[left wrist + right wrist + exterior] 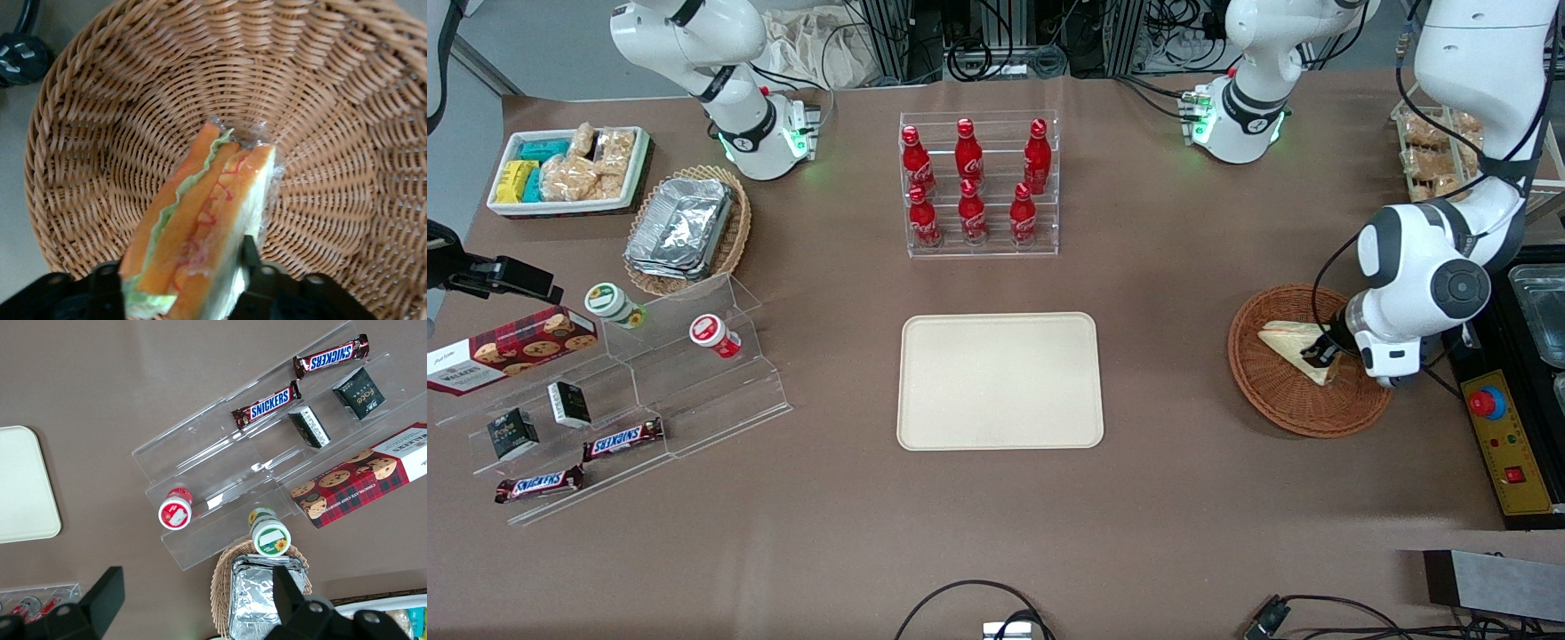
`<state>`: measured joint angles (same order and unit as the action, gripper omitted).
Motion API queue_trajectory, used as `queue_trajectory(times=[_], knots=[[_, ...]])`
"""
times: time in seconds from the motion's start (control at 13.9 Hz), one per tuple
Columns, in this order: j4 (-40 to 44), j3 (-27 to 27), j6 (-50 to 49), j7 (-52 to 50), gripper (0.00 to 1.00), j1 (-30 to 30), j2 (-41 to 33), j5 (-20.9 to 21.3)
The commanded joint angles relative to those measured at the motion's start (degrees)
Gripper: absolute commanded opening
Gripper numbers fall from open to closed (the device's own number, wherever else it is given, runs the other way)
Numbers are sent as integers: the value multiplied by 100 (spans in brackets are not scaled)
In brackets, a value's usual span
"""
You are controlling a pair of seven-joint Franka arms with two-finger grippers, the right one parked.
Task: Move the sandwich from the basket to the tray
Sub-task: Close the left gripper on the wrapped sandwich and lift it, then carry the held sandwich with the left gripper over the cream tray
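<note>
Lying in the round, shallow basket of reddish-brown wicker, whose tight coils and radiating ribs show clearly in the left wrist view, the sandwich is a triangular wedge of pale bread in crinkled clear wrap. Its cut side shows orange slabs with a ruffled green leaf between them and thin red streaks under the film. The gripper hovers low over the basket, its two black fingers partly spread and standing one on each flank of the wedge, close against the wrap; a firm squeeze cannot be confirmed. The flat, smooth cream-beige tray, rectangular with rounded corners and a low rim, lies at about 9 o'clock from the basket, well apart from it, with bare brown tabletop between them. At 12 o'clock from the tray stands a clear acrylic rack of glossy red bottles, well off the straight line between basket and tray.
</note>
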<state>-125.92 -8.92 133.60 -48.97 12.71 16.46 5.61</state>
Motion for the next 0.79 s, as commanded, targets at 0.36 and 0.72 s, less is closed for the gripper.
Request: queue_trajectory(times=[0.36, 0.72], knots=[[1541, -101, -1737, 184, 0, -557, -11, 361], [3544, -302, -3908, 975, 0, -883, -11, 310]])
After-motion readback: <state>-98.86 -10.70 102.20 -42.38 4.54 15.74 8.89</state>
